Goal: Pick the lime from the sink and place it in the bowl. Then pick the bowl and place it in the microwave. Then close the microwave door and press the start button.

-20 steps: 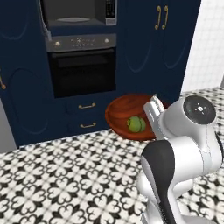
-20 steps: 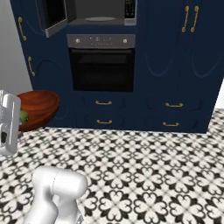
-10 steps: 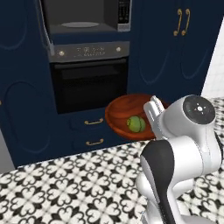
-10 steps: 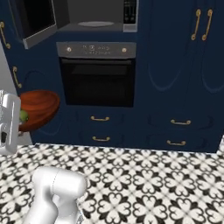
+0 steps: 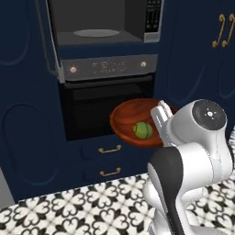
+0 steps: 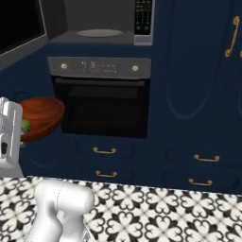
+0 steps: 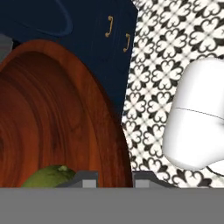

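**Kid:** The bowl [image 5: 133,121], where is it?

**Me:** In my claw [image 7: 114,178]. It is pinched tight on the bowl's near rim, and the bowl hangs in the air in front of the oven door [image 5: 108,108], out ahead of my claw.

**Kid:** And the lime [image 5: 142,130]?

**Me:** It sits inside the bowl, on the side close to my claw.

**Kid:** Where does the bowl go?

**Me:** Into the microwave [image 5: 103,23]. It is up above the bowl and a bit left. Its door [image 6: 21,26] is swung open on the left, and I can see the round plate [image 5: 96,33] inside.

**Kid:** Which way does the bowl point?

**Me:** It is round, so it has no long side. Its open top faces up, tipped a little. I think I must lift it, then push it forward, flat.
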You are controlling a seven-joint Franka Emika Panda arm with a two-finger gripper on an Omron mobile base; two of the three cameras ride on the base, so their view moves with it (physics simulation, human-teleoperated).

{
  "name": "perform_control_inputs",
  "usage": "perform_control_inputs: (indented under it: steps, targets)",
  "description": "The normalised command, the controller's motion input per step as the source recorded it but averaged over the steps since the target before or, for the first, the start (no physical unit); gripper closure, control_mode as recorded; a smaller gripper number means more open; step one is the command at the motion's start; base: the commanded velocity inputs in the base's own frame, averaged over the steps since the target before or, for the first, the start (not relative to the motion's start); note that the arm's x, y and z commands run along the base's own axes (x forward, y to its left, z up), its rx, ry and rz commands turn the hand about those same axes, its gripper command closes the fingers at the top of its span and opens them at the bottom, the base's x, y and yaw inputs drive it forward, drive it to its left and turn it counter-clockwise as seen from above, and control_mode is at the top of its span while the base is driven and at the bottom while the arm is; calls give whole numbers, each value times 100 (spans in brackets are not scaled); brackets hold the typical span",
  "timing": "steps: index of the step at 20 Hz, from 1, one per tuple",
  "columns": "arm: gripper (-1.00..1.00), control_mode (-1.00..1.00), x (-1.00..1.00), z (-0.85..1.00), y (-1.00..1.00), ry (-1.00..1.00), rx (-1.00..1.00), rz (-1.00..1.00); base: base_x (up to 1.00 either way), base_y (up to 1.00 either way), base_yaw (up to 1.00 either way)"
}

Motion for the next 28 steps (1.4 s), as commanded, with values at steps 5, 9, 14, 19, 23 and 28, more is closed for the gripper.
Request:
perform_control_inputs:
  steps: [5,9,14,19,23,28]
  targets:
    - [100,100,0,0,0,0,0,0,82,-3,9]
    - [100,100,0,0,0,0,0,0,84,0,9]
    - [100,100,0,0,0,0,0,0,44,2,4]
    - [100,100,0,0,0,0,0,0,87,0,0]
    - [100,100,0,0,0,0,0,0,68,4,3]
    - [100,100,0,0,0,0,0,0,47,2,2]
